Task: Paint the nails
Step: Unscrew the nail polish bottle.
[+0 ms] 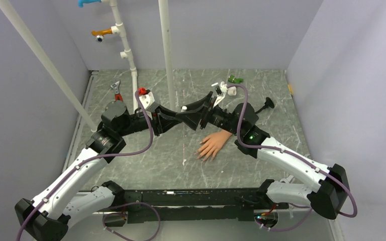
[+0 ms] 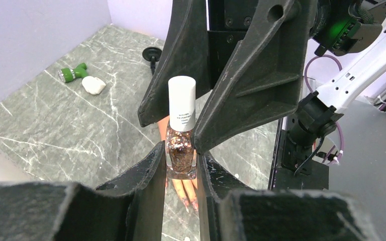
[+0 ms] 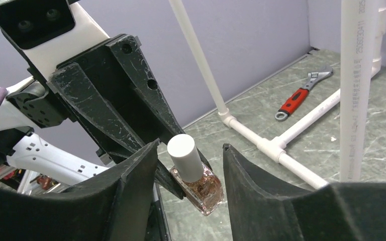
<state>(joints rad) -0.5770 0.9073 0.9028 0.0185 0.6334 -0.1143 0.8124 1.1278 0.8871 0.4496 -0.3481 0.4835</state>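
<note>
The peach mannequin hand point(image 1: 213, 144) lies flat mid-table, fingers toward the near side. In the left wrist view its fingertips and nails point(image 2: 193, 202) show below the bottle, with glitter on them. My left gripper point(image 2: 181, 150) is shut on a small glass bottle of brown glitter polish point(image 2: 182, 159) and holds it in the air above the hand. The bottle's white cap point(image 3: 185, 155) stands between the fingers of my right gripper point(image 3: 191, 148), which is open with a gap on both sides. In the top view the left gripper point(image 1: 178, 116) and the right gripper point(image 1: 202, 113) meet tip to tip.
White pipes point(image 1: 166, 50) rise from the table at the back, with a tee joint point(image 3: 276, 145) on the floor. A red-handled wrench point(image 1: 116, 90) lies back left. A green object point(image 1: 235, 79), a white lump point(image 2: 93, 85) and a black knob point(image 1: 267, 104) lie back right.
</note>
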